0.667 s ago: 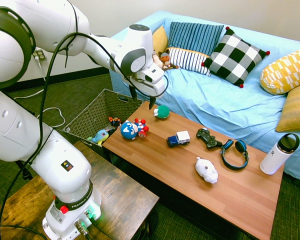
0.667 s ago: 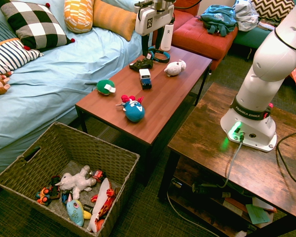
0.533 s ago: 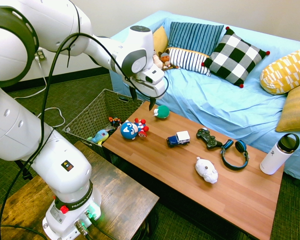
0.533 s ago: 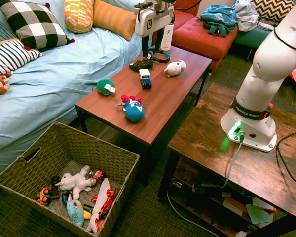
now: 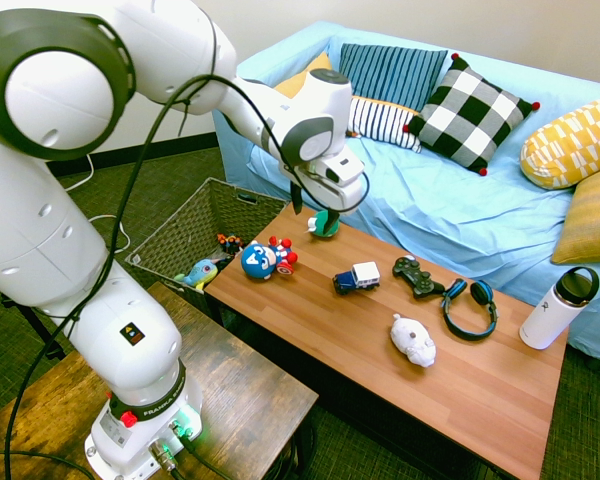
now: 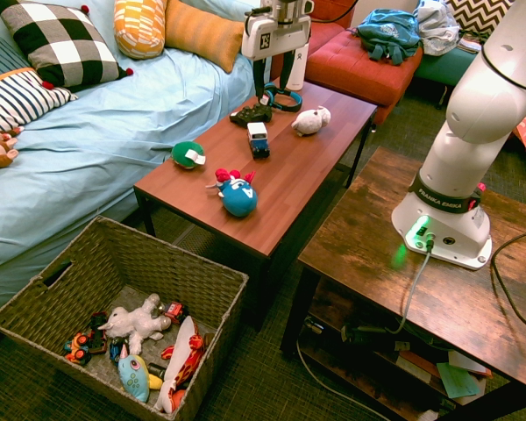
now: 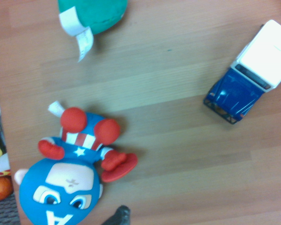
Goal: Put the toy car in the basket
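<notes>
**Arm's up over the surface, car not grabbed yet**

Biggest thing first: the sofa (image 5: 460, 200) runs along the back with its pillows, and the basket (image 5: 195, 232) sits on the floor at one end of the surface (image 5: 380, 370), already holding a few toys. On the surface the toy car (image 5: 357, 277) stands on its wheels roughly mid-way along, with the black controller (image 5: 416, 276) just beside it on one side and the round blue-red figure toy (image 5: 264, 259) well apart on the basket side. A green ball (image 5: 325, 223) lies near the sofa edge.

The tool (image 5: 315, 212) hangs above the surface between the figure toy and the car, empty; fingers look apart, though they're pretty dark and small.

My take: the step is getting lined up over the car. I'd slide across, drop straight down and pinch across the narrow sides of the white box, steering clear of the controller. Wheels mean it could roll if nudged, so close gently and squarely.
</notes>
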Tool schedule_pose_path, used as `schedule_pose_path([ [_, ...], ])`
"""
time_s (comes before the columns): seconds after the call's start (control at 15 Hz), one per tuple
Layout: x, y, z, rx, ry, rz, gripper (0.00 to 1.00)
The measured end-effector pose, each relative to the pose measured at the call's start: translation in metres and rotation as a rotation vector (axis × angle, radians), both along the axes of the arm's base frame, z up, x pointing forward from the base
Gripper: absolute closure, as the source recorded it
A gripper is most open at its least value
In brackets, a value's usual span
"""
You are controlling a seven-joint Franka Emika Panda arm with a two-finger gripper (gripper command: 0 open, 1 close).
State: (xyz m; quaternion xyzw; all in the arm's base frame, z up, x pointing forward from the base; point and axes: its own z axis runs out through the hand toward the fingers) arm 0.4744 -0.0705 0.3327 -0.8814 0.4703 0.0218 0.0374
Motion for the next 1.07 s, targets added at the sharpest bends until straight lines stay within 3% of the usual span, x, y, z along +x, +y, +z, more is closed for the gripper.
schedule_pose_path([
  [0.33,0.057,-0.044,-0.067,0.066,0.088,-0.076,0.00],
  [0.6,0.078,-0.072,-0.113,0.078,0.204,-0.141,0.00],
  [1.07,0.104,-0.104,-0.161,0.121,0.261,-0.184,0.00],
])
